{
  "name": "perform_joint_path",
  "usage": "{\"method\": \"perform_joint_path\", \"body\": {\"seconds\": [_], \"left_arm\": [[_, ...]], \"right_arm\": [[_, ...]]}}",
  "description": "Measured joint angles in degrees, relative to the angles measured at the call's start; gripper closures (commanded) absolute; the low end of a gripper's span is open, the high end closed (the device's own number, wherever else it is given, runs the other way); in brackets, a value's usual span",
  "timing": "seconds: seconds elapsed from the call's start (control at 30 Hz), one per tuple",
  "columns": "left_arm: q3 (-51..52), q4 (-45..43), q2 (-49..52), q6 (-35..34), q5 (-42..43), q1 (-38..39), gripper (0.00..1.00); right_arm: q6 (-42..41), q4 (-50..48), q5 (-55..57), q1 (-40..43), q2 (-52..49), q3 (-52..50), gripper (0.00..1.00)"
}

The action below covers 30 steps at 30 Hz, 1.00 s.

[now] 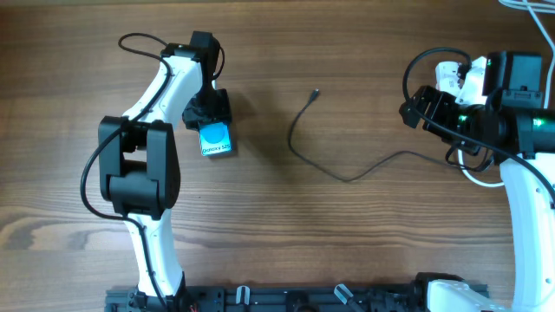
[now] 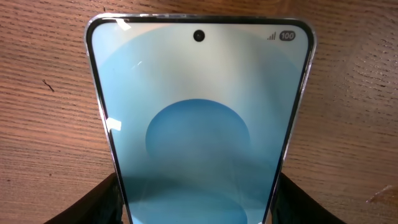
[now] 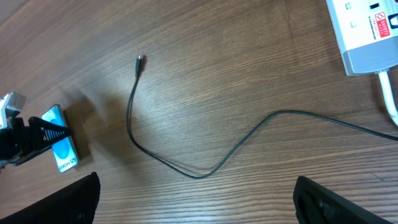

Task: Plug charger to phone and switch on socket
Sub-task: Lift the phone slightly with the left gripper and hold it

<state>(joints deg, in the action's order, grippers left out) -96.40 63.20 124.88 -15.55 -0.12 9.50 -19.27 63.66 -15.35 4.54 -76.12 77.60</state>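
Note:
The phone (image 1: pixel 216 139) lies flat on the wooden table, cyan screen up, white text band at its near end. My left gripper (image 1: pixel 208 111) is over its far end. In the left wrist view its two dark fingers (image 2: pixel 196 190) press against both long edges of the phone (image 2: pixel 199 112). The charger (image 1: pixel 299 143) is a thin black cable lying loose, its connector tip (image 1: pixel 315 93) about a hand's width right of the phone. My right gripper (image 3: pixel 196 180) is open and empty above the cable's bend (image 3: pixel 199 175). The socket (image 3: pixel 367 28) lies at the far right, red switch mark showing.
The socket's grey end (image 3: pixel 373 59) carries a white lead (image 3: pixel 390 99) running off to the right. In the overhead view the right arm (image 1: pixel 486 113) covers most of the socket. Bare wood lies between phone and cable. The arm bases stand at the near edge.

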Motion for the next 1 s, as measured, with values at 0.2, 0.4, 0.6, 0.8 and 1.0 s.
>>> {"method": "perform_joint_path", "body": {"seconds": [0.2,0.4,0.6,0.8,1.0], "left_arm": [[0.0,0.0,0.0,0.0,0.0,0.0,0.67],[0.0,-1.1,0.0,0.0,0.0,0.0,0.63],[0.2,-6.4,0.0,0.0,0.0,0.0,0.61],[3.4,-8.2,0.0,0.0,0.0,0.0,0.59],[7.2,-11.7,-1.2,0.0,0.1,0.0,0.54]], "right_arm": [[0.0,0.0,0.0,0.0,0.0,0.0,0.00],[0.0,0.0,0.0,0.0,0.0,0.0,0.00],[0.0,0.0,0.0,0.0,0.0,0.0,0.00],[0.0,0.0,0.0,0.0,0.0,0.0,0.00],[0.0,0.0,0.0,0.0,0.0,0.0,0.00]]}}
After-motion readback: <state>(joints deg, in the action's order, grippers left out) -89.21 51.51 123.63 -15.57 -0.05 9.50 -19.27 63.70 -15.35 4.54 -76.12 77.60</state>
